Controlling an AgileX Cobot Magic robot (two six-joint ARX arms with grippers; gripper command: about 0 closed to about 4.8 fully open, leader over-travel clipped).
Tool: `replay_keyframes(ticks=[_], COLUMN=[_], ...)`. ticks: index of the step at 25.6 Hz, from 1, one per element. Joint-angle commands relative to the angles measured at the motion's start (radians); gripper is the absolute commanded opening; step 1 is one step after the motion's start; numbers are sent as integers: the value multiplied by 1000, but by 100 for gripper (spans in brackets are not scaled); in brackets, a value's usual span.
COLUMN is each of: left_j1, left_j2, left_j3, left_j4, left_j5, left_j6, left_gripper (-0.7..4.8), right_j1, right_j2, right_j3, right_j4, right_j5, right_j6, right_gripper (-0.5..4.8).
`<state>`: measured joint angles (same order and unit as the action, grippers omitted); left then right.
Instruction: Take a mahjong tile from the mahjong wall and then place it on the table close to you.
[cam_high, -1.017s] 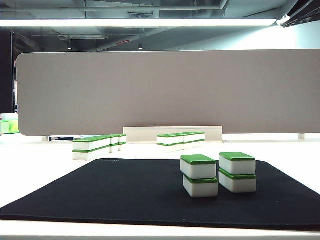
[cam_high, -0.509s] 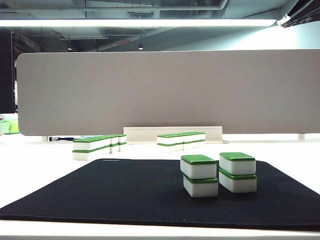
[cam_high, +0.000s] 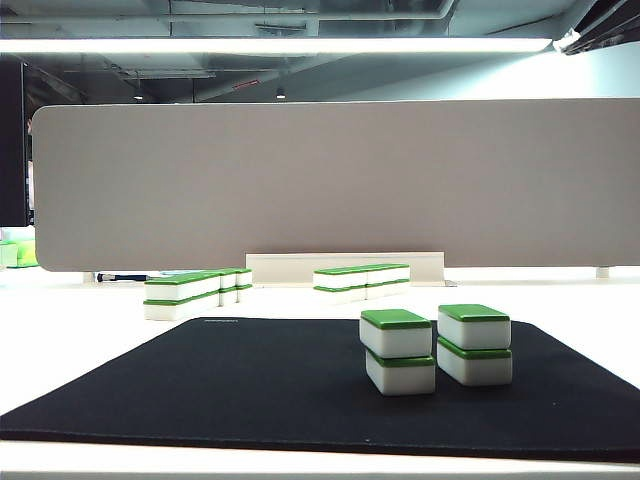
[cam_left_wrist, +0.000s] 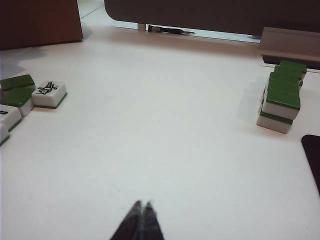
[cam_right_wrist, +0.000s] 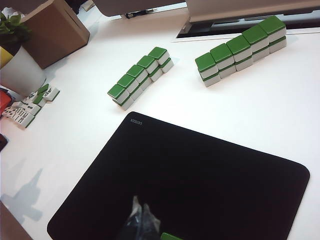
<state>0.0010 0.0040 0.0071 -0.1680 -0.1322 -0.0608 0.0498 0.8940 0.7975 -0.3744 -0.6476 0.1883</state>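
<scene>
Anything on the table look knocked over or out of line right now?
Only the loose mahjong tiles lying scattered, several face-up, ahead of the shut left gripper. The wall rows stand neat. Right gripper is shut over the black mat.

Your left claw (cam_left_wrist: 142, 206) is hovering with its fingertips pressed together. Your right claw (cam_right_wrist: 140, 207) is also hanging closed, tips touching. Only the right arm is showing in the exterior view.
</scene>
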Motion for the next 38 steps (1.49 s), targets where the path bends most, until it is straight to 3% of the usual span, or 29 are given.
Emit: replay_keyframes(ticks=[1, 14, 18, 29, 32, 38], left_j1=[1, 1, 1, 1, 1, 1], left_j2=[1, 1, 1, 1, 1, 1], left_j3=[0, 0, 0, 0, 0, 0], left_j4=[-7, -7, -7, -7, -7, -7], left_j5=[5, 5, 5, 5, 5, 5], left_j6=[0, 0, 0, 0, 0, 0], left_gripper=[-5, -5, -5, -5, -5, -5], right_j1=[0, 0, 0, -6, -7, -7], right_j2=[0, -1, -2, -210, -285, -401], right_j3=[8, 8, 3, -227, -309, -417], right_j4=[13, 12, 14, 92, 148, 171], right_j5=[-2, -2, 3, 418, 472, 479], right_j6=[-6, -6, -57, -111, -111, -111], right_gripper=[-1, -1, -1, -1, -1, -1])
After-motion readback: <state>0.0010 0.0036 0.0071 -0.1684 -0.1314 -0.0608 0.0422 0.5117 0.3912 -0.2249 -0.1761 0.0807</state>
